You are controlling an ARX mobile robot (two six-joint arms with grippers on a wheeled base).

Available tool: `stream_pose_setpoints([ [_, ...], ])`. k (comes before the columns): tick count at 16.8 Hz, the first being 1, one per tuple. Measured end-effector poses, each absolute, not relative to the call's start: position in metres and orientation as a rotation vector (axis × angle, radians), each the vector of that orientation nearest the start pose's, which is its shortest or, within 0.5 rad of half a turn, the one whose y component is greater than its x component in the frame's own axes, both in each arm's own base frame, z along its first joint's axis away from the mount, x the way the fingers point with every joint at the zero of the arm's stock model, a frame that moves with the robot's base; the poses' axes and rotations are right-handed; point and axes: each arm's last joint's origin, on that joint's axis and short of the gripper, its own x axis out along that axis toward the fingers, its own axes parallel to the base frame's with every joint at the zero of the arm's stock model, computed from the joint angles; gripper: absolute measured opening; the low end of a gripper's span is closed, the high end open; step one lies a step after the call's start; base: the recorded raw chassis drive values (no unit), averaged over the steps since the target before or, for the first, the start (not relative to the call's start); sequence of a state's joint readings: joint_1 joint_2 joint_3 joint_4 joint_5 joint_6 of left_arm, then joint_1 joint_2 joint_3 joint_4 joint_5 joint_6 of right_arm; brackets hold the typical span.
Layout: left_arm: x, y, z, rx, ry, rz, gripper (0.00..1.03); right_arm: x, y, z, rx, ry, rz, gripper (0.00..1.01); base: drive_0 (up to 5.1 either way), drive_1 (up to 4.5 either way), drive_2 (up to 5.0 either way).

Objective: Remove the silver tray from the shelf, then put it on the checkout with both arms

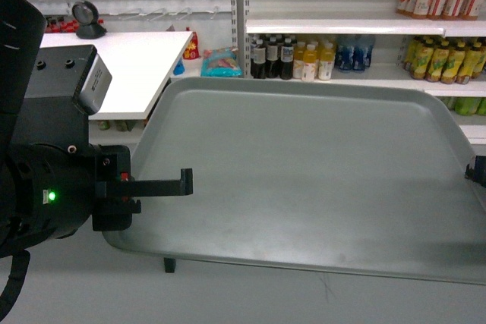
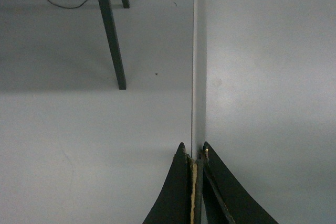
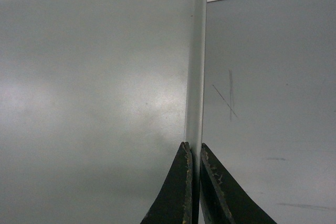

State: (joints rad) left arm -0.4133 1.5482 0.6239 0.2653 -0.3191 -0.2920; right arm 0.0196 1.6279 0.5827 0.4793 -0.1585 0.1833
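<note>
We hold the silver tray in the air between our two arms, above the grey floor and in front of the store shelving. Our left gripper is clenched on the tray's left rim: in the left wrist view both black fingers pinch the thin edge between them. Our right gripper is likewise clamped on the right rim, near a rounded corner, its fingers closed tight against the metal. In the head view the left arm shows a green light and one finger lying over the tray's surface; the right arm only peeps in at the far right edge. The tray lies roughly level and bare. Behind it on the left stands the white checkout, well apart from the tray, and behind on the right the shelf with rows of bottles
</note>
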Motion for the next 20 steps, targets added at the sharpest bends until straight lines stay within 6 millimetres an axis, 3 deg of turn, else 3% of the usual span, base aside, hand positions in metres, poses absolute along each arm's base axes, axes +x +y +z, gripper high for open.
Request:
stream_pose_setpoints([
  [20, 0.2646, -0.106, 0.1498, -0.047, 0.619, 0.0, 0.03, 0.2911, 0.0103, 0.1337, 0.217, 0.579, 0.121, 0.03, -5.0, 2.5, 2.5],
])
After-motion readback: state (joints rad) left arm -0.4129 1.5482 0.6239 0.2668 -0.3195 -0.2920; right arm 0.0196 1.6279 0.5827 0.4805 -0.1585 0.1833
